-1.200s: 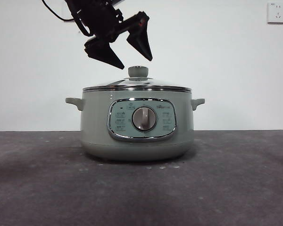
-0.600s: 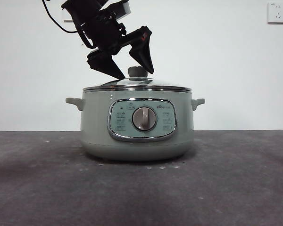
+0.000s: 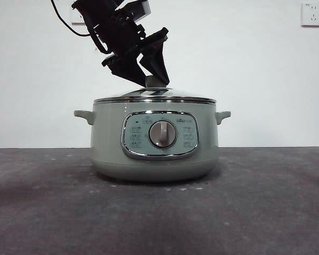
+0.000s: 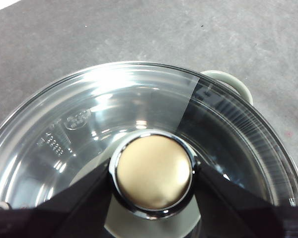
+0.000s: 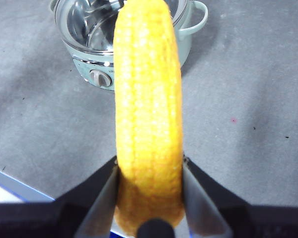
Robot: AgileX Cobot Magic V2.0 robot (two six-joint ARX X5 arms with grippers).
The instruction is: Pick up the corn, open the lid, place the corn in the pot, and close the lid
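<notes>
While the left end effector (image 4: 151, 179) pinches the lid's knob (image 4: 154, 171), lid (image 4: 139, 114) seated on the pot (image 3: 155, 141) | right end effector (image 5: 150, 171) clamps the corn (image 5: 148, 109) aloft, well apart | risk: shallow knob grip slips, lid drops.

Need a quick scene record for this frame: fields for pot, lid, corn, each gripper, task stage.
pot: upright on the table, dial facing the front camera
lid: on the pot, closed
corn: held off the table, not in the pot
left gripper: at the lid knob, a jaw on each side
right gripper: shut on the corn
task stage: corn picked up, lid not yet lifted
</notes>
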